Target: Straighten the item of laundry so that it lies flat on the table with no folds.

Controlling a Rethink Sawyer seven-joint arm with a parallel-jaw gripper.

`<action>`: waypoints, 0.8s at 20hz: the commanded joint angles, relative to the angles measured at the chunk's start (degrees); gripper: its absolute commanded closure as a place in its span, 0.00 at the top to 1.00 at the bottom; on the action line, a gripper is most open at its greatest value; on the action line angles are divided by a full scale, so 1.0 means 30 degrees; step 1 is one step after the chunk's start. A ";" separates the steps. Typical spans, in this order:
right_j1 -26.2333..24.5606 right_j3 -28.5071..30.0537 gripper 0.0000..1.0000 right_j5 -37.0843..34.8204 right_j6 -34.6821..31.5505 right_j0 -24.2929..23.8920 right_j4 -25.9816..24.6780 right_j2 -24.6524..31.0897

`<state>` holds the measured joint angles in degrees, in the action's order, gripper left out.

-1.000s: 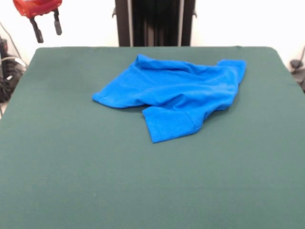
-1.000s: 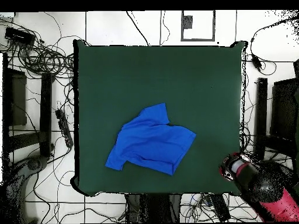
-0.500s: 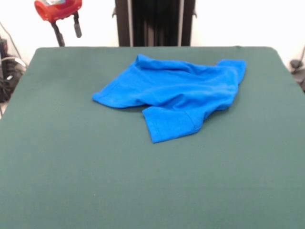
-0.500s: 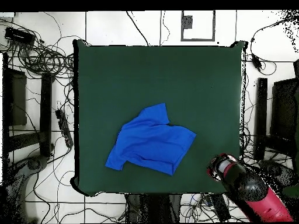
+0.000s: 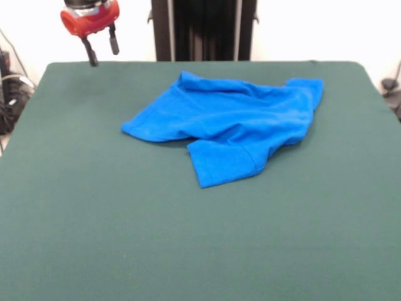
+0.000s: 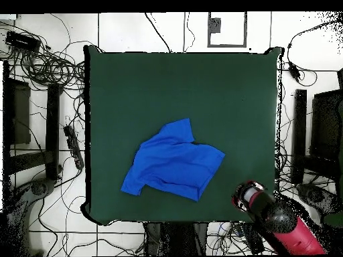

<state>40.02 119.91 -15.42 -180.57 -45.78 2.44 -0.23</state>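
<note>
The item of laundry [image 5: 232, 128] is a royal-blue T-shirt, crumpled and folded over itself on the far middle of the table [image 5: 125, 238]; one sleeve sticks out toward the front. In the overhead view the item of laundry [image 6: 173, 162] lies a little below the middle of the table [image 6: 134, 87]. My gripper [image 5: 103, 51], red-bodied with two dark fingers spread apart and nothing between them, hangs open above the table's far left corner, well left of the shirt. From above, the gripper [image 6: 249, 196] sits over the table's lower right corner, apart from the shirt.
Cables [image 6: 47, 63] and dark frames [image 6: 30, 120] lie on the floor around the table in the overhead view. More cables [image 5: 9, 94] hang off the left edge in the front view. The black pedestal column [image 5: 203, 28] stands behind the table.
The gripper has moved from beyond the table's corner in over that corner, closer to the shirt. The shirt has not moved.
</note>
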 commanded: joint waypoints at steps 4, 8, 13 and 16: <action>-0.2039 0.1041 1.00 0.1854 -0.0992 0.0608 0.0592 0.2275; -0.2473 0.0953 1.00 0.2366 -0.1634 0.1596 0.0854 0.1926; -0.3086 0.0786 1.00 0.3285 -0.1856 0.2716 0.0806 0.1810; -0.3121 0.0552 1.00 0.3153 -0.1925 0.3413 0.1080 0.1866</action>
<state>34.17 121.01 -8.79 -180.57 -41.22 2.50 -0.22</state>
